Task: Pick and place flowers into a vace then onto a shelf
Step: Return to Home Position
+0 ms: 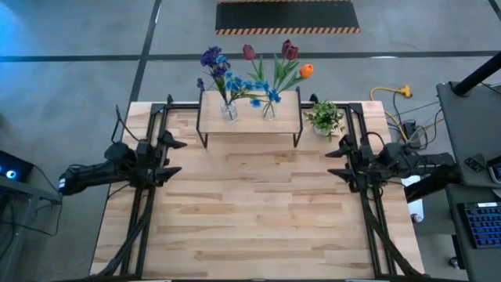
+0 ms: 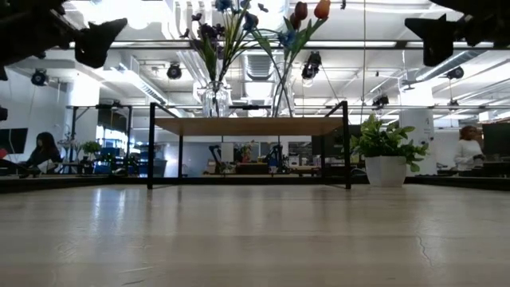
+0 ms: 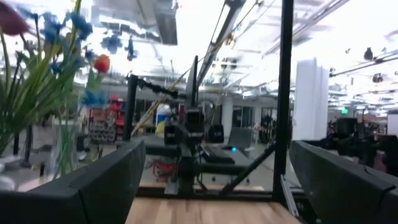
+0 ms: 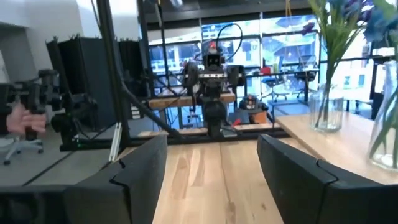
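One shelf, two vases, both filled with flowers.
On the shelf, the left vase holds purple and blue blooms, the right vase red tulips and one orange bud; left gripper and right gripper flank the shelf, fingers spread, empty.

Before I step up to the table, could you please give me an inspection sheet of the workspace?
Surface: light wooden table; no spills seen.
Job's things: shelf at the far edge carries two glass vases. The left vase holds purple and blue flowers; the right vase holds tulips and an orange bud.
Clutter: potted plant on the table beside the shelf's right end.
Grippers: left gripper open and empty at the table's left side; right gripper open and empty at its right side.
Cables: yellow cable on the floor past the far right corner.
Surroundings: striped mat, keyboard, one person and another person in the room beyond.
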Robot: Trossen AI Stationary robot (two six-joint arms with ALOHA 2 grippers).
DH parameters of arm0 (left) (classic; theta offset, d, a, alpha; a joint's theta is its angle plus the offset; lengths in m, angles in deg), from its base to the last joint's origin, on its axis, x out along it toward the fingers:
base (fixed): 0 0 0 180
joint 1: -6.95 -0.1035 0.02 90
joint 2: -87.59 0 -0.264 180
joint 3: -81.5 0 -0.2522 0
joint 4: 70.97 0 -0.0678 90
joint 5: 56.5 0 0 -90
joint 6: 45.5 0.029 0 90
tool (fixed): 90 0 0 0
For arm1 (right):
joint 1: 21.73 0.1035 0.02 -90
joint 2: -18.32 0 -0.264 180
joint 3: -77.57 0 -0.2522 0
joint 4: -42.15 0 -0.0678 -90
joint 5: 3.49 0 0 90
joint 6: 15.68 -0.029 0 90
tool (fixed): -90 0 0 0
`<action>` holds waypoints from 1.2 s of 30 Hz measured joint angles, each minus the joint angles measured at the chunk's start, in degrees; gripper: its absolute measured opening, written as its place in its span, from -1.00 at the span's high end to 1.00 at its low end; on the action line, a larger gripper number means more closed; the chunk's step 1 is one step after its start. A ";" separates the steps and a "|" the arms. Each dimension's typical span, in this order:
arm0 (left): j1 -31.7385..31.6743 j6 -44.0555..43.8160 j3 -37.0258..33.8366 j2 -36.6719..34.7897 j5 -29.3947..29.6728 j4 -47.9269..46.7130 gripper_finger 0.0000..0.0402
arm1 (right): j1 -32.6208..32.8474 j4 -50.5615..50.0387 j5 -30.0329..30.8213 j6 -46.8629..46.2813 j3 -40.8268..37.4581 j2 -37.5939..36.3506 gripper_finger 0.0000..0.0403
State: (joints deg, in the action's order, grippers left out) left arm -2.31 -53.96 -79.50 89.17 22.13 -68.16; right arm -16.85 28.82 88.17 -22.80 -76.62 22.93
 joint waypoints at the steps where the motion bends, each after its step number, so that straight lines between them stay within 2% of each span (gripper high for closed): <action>1: 0.00 0.01 -0.44 0.05 -0.12 -0.04 -0.90 | -0.01 0.18 -0.19 0.00 -0.57 -0.34 -0.20; 7: 0.00 -0.31 -4.76 0.03 -0.51 4.98 -0.90 | -0.01 1.38 0.00 -0.39 -4.18 -4.25 -0.20; 12: 0.00 -0.03 -4.78 0.02 -0.62 5.27 -0.90 | -0.01 4.86 0.34 -0.45 -6.91 -4.49 -0.20; 17: 0.00 -0.28 -4.79 0.13 -0.58 1.48 -0.90 | -0.06 6.31 4.40 -3.69 -11.55 -4.61 -0.20; 22: 0.00 -1.73 -4.80 0.05 -0.54 -0.28 -0.90 | -0.06 4.17 6.26 -4.43 -11.58 -4.62 -0.20; 28: 0.01 -6.45 -4.84 0.66 -0.59 -7.21 -0.90 | -0.06 2.45 14.55 -5.09 -11.56 -4.61 -0.20; 36: 0.02 -5.80 -4.86 0.20 -2.38 -9.56 -0.90 | -0.01 2.42 14.59 -5.70 -11.54 -4.53 -0.20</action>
State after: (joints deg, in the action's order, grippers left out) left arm -2.29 -59.76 -84.36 89.37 19.75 -77.72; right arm -16.87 31.24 102.76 -28.50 -88.16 18.40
